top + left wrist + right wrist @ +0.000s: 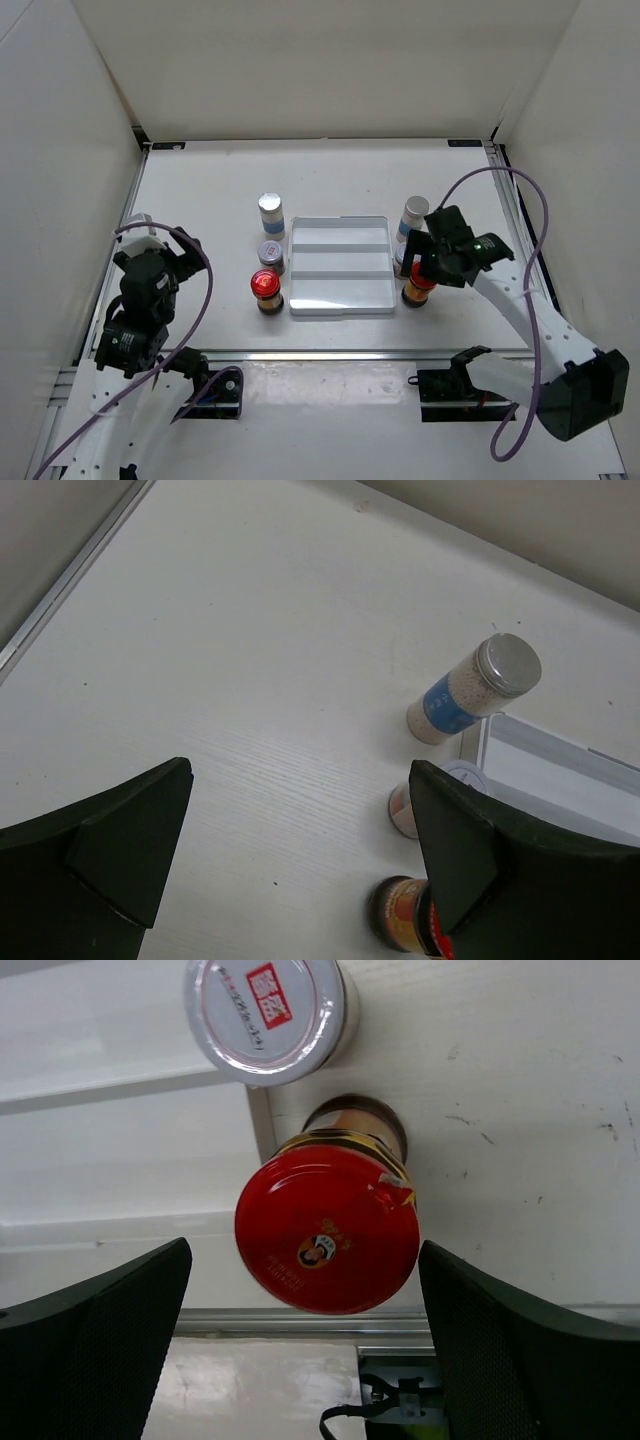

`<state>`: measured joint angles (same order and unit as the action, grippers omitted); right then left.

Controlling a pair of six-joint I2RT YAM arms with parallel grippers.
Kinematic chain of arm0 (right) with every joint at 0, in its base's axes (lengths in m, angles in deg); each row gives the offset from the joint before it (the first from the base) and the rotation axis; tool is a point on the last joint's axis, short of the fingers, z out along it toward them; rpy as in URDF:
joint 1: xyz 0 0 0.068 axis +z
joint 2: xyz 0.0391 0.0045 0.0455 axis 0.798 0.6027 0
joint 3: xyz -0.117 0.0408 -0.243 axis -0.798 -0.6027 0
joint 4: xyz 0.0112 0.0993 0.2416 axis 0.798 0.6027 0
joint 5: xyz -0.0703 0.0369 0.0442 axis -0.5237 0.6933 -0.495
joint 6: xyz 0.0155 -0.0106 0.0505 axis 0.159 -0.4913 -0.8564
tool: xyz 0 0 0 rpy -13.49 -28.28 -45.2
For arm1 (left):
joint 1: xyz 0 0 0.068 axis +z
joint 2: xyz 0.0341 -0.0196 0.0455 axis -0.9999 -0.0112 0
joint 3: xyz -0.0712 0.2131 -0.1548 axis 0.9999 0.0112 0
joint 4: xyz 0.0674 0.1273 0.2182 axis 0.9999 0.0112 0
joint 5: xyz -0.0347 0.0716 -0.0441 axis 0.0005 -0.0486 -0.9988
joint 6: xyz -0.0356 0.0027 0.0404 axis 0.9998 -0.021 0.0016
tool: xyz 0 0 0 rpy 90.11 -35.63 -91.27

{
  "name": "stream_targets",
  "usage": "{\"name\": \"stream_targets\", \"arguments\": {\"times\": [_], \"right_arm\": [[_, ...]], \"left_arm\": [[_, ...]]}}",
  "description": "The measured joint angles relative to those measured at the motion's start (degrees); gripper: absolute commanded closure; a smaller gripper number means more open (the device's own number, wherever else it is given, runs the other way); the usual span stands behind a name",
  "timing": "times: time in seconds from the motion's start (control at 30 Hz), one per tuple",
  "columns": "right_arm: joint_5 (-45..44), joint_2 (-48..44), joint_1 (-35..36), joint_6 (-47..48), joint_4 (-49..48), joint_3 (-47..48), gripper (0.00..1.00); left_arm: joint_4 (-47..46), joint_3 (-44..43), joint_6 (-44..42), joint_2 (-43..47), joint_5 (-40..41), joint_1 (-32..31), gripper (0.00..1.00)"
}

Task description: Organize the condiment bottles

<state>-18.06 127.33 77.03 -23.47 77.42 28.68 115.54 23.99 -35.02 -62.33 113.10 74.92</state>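
Observation:
Left of the white ridged tray [338, 266] stand a white-and-blue bottle [271, 214], a silver-lidded jar [271, 255] and a red-capped amber bottle [265, 289]. Right of the tray stand a second white-and-blue bottle [413, 218] and a second red-capped amber bottle [418, 287]. My right gripper [428, 262] is open just above that red-capped bottle [328, 1228], its fingers apart on either side. A silver-lidded jar [265, 1015] stands just beyond it. My left gripper [185, 258] is open and empty, well left of the bottles. Its view shows the white-and-blue bottle [470, 692], the jar [403, 810] and the amber bottle [400, 912].
The tray's compartments hold nothing; its corner shows in the left wrist view [560, 770] and its edge in the right wrist view [120, 1160]. White walls enclose the table. A metal rail [350, 353] runs along the near edge, with the arm bases on its near side.

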Motion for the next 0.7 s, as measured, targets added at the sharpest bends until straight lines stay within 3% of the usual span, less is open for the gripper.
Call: {"name": "stream_targets", "arguments": {"times": [0.1,0.2,0.23,0.47,0.6,0.7], "right_arm": [[-4.3,4.0,2.3,-2.2,0.7,-0.3,0.08],[-6.6,7.2,3.1,-3.7,0.6,-1.4,0.22],[-7.3,8.0,3.4,-4.2,0.6,-1.9,0.33],[-13.5,6.0,7.4,-6.6,3.9,-1.8,0.77],[-17.1,1.1,11.2,-6.5,9.8,4.6,0.85],[-17.8,-1.8,15.6,-5.9,9.6,10.6,0.85]], "left_arm": [[0.4,0.0,0.4,-0.7,1.8,-0.3,0.0],[0.7,0.0,0.8,-0.7,3.4,-0.5,0.0],[0.8,0.0,0.9,-0.7,3.8,-0.7,0.0],[0.9,0.0,0.9,-1.7,4.2,-1.9,0.0],[1.0,0.0,0.9,-1.8,3.2,-2.1,0.0],[1.0,0.1,0.9,-1.8,2.9,-2.2,0.0]]}}
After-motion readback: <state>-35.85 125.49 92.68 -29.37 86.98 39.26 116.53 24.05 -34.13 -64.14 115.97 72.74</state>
